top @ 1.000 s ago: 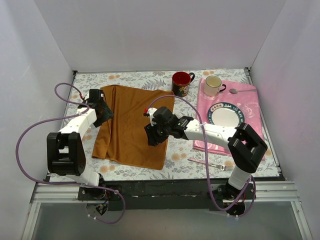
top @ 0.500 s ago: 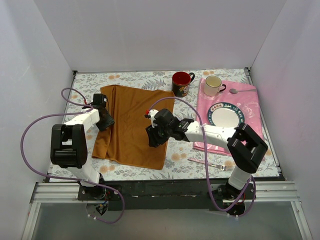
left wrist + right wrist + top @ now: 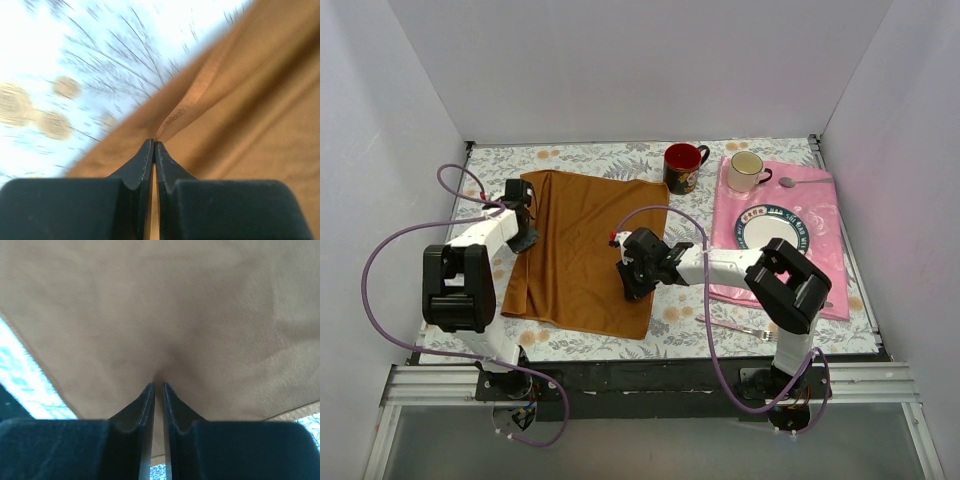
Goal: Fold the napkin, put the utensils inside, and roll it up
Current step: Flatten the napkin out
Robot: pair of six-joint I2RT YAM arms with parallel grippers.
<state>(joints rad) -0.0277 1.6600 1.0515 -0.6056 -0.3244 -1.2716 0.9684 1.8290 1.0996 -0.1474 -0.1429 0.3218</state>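
Note:
The rust-orange napkin [image 3: 582, 250] lies spread flat on the floral tablecloth, left of centre. My left gripper [image 3: 527, 238] sits at its left edge. In the left wrist view this gripper [image 3: 154, 142] is shut on a pinched ridge of the napkin's hem [image 3: 176, 113]. My right gripper [image 3: 633, 288] is down on the napkin's right edge. The right wrist view shows that gripper [image 3: 158, 385] closed to a thin gap with the napkin [image 3: 165, 315] puckered at its tips. One of the utensils, a silver fork [image 3: 725, 325], lies near the front edge on the right.
A pink floral cloth [image 3: 815, 205] at the right carries a small plate [image 3: 770, 230], a white mug [image 3: 747, 170] and a spoon [image 3: 805, 182]. A dark red mug [image 3: 682, 165] stands just beyond the napkin's far right corner. White walls close in the table.
Both grippers have closed on the napkin's edges. The left one lowered to the left edge. The right one lowered onto the right edge as its arm folded in.

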